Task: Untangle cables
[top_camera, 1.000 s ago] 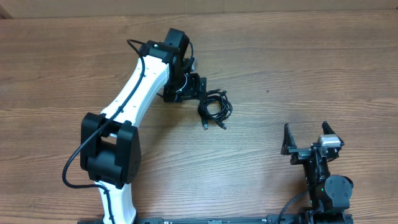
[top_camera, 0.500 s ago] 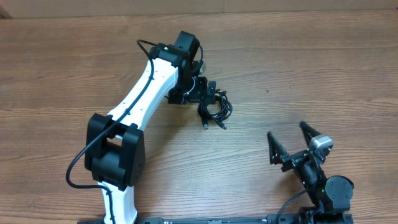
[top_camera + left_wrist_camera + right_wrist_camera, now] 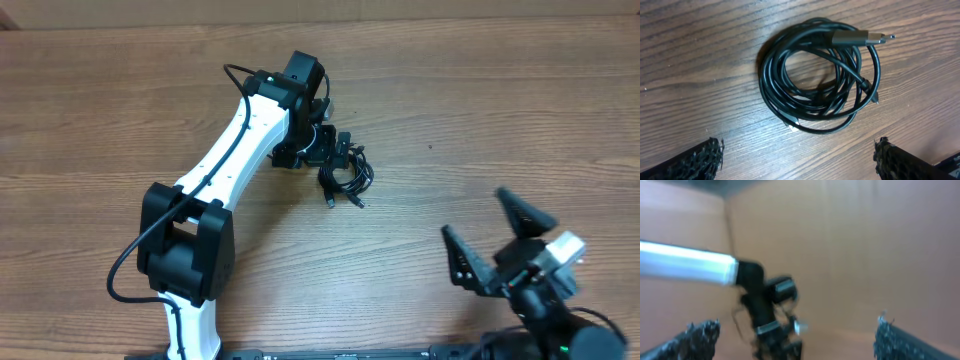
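Midway across the worktop [image 3: 450, 100], the cables [image 3: 820, 80] are found coiled in one bundle. The left claw [image 3: 800, 162] has been spread wide and brought close beside them, empty; the right claw [image 3: 475, 211], also released, has been swung aside. A first grasp is judged imminent.

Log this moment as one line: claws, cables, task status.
left claw: open, at cables, gripping nothing | right claw: open, empty, far from cables | cables: coiled bundle on table | status: tangled
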Controlling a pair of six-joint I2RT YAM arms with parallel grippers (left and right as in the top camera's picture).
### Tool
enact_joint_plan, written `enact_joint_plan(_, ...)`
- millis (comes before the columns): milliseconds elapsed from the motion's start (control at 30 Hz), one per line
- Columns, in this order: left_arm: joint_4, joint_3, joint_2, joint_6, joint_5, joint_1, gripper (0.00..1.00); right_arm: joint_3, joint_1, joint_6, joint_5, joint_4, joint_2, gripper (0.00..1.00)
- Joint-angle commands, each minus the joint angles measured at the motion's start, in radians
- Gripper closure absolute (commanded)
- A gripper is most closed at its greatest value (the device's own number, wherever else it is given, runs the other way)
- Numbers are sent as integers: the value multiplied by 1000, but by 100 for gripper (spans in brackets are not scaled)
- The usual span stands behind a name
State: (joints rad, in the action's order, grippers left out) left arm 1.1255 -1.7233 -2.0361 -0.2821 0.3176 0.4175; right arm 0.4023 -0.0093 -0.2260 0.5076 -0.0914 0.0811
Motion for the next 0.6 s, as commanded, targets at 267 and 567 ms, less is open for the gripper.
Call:
enact_joint_plan(267,-55,-14,-19,-10,-14,2,17,658,-36,174,167,-674,538,0)
enact_joint_plan(567,-122,49,-19,-15,-117,1,32,672,-36,32,565,-640,765,2)
